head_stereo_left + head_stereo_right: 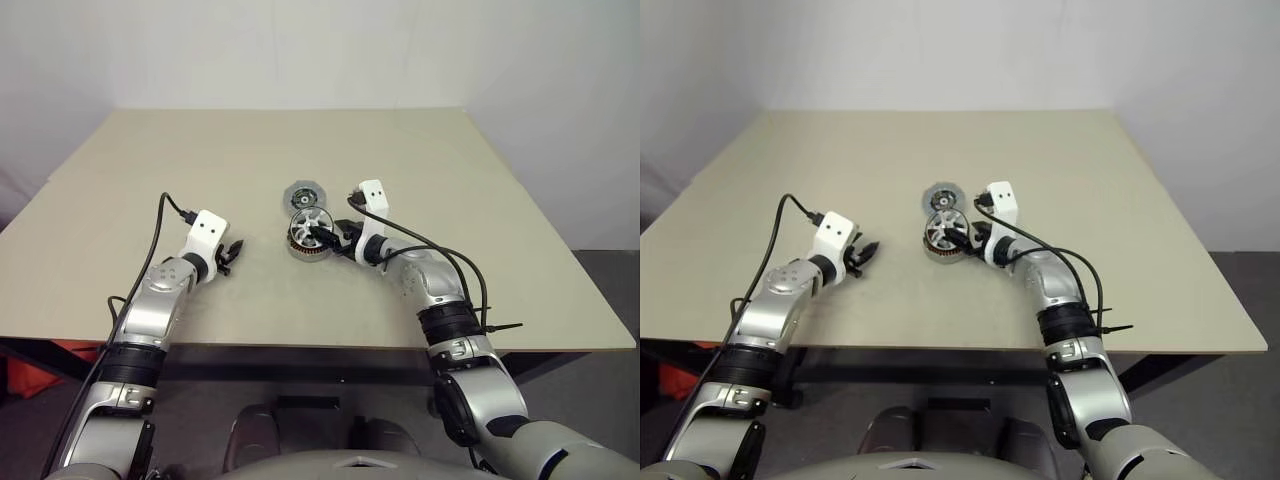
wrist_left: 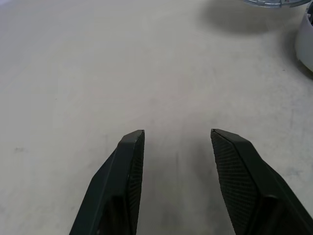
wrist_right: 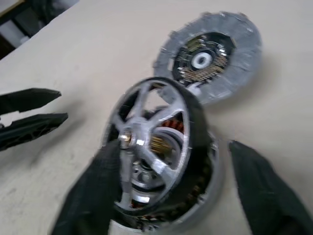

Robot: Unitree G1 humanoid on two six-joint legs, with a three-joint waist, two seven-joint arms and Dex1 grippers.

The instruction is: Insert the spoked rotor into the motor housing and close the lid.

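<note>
Head stereo views. A beige surface carries the motor housing near its middle, with the grey lid lying open flat just behind it, joined at the rim. The spoked rotor stands tilted in the mouth of the housing, not seated flat. The right end effector reaches in from the right, its black fingers at the rotor and housing; a white camera block and black cable sit above its wrist. The left end effector rests well to the left of the housing, holding nothing.

Left wrist view. The two black fingers stand spread over bare surface, nothing between them. An edge of the housing and a part of the lid show at the far corner.

Right wrist view. The rotor leans obliquely in the housing, copper windings visible through its spokes. The right fingers are spread wide: one fingertip overlaps the rotor's face, the other stands apart from the housing wall. The lid lies beyond, inner face up. The left end effector shows at the side.
</note>
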